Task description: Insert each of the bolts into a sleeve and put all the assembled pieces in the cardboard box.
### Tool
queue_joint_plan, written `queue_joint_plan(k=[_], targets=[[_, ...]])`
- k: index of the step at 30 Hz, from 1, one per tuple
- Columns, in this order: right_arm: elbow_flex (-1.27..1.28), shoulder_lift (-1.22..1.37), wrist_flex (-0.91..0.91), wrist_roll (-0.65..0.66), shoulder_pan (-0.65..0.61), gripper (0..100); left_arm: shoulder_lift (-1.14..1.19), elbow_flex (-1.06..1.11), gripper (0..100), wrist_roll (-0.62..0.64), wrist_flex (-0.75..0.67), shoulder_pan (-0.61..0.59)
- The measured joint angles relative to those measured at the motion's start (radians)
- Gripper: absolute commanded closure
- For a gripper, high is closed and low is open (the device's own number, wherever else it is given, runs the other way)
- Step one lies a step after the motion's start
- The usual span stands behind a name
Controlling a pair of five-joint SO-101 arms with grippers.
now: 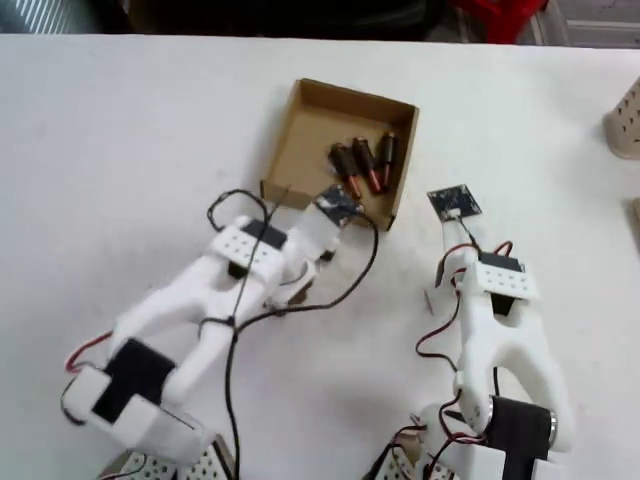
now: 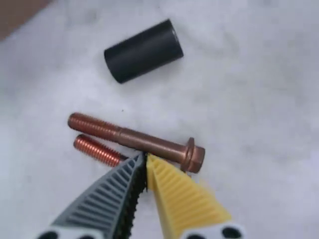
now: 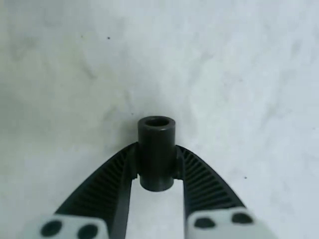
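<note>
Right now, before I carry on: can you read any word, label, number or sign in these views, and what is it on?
None can be read.
The cardboard box, the copper bolts, the black sleeve and the loose sleeve bear no print.
Any marking on the wrist circuit board is too small to read.

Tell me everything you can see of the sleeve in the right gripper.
The sleeve is a short, matte black tube, plastic or rubber by its look, with a round bore open at its far end. The right gripper is shut on it, clamping both sides, and the open end pokes past the gripper's tips. White table lies behind it; whether they touch I cannot tell.
</note>
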Motion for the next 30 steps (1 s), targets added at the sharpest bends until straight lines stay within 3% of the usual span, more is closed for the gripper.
queue_joint_plan(k=[5, 10, 15, 19, 22, 26, 30], targets=[[0.000, 0.000, 0.000, 0.000, 0.000, 98.1, 0.176, -0.164, 98, -0.008, 0.054, 0.000], [0.000, 0.000, 0.000, 0.000, 0.000, 98.1, 0.203, -0.206, 98, -0.061, 0.097, 0.028], [0.000, 0.000, 0.000, 0.000, 0.000, 98.1, 0.195, -0.206, 98, -0.288, 0.097, 0.035], [0.000, 0.000, -0.011, 0.000, 0.000, 98.1, 0.163, -0.187, 98, -0.563, 0.051, 0.035], [0.000, 0.000, -0.011, 0.000, -0.002, 98.1, 0.135, -0.158, 92, -0.692, 0.037, 0.035], [0.000, 0.000, -0.011, 0.000, -0.012, 98.1, 0.072, -0.150, 73, -0.720, 0.037, 0.035], [0.000, 0.000, -0.011, 0.000, -0.011, 98.1, 0.032, -0.147, 72, -0.720, 0.037, 0.011]])
